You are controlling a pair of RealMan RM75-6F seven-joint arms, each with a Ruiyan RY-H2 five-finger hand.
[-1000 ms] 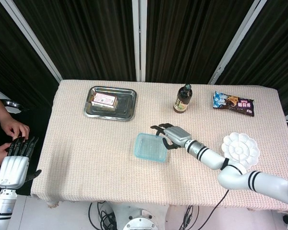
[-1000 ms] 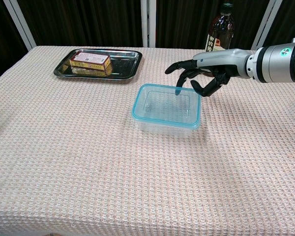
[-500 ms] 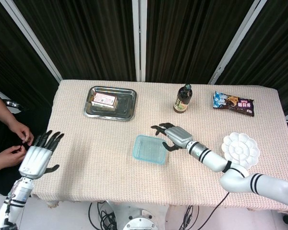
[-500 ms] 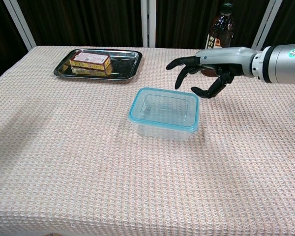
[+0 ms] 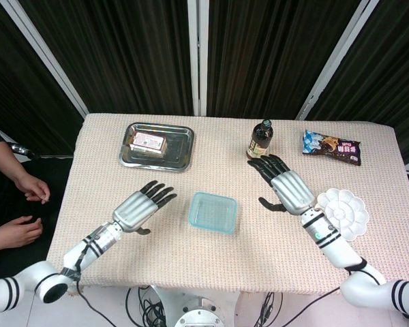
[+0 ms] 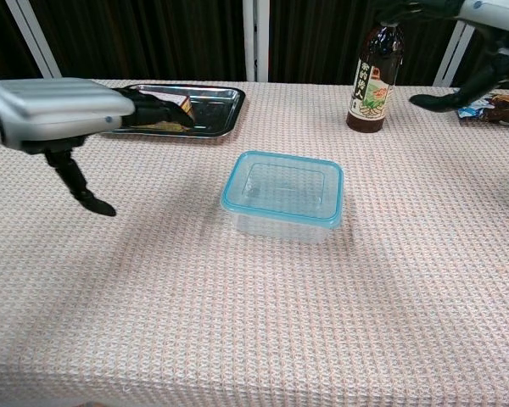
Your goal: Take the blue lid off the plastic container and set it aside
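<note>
A clear plastic container (image 5: 213,212) (image 6: 284,197) with a blue lid on it sits in the middle of the table. My left hand (image 5: 139,206) (image 6: 72,114) hovers to its left with fingers spread, holding nothing. Off to the container's right and raised above the table, my right hand (image 5: 286,188) (image 6: 479,51) is also spread and holds nothing; the chest view shows only part of it at the top right. Neither hand touches the container.
A metal tray (image 5: 157,146) (image 6: 212,114) with a small box lies at the back left. A dark bottle (image 5: 260,140) (image 6: 372,72) stands behind the container. A snack packet (image 5: 331,147) and a white palette (image 5: 341,212) are at the right. A person's hands (image 5: 17,204) show at the left edge.
My right hand has drawn back from the container's right rim and risen. My left arm has swung in from the table's left edge to beside the container. The container shifted slightly left.
</note>
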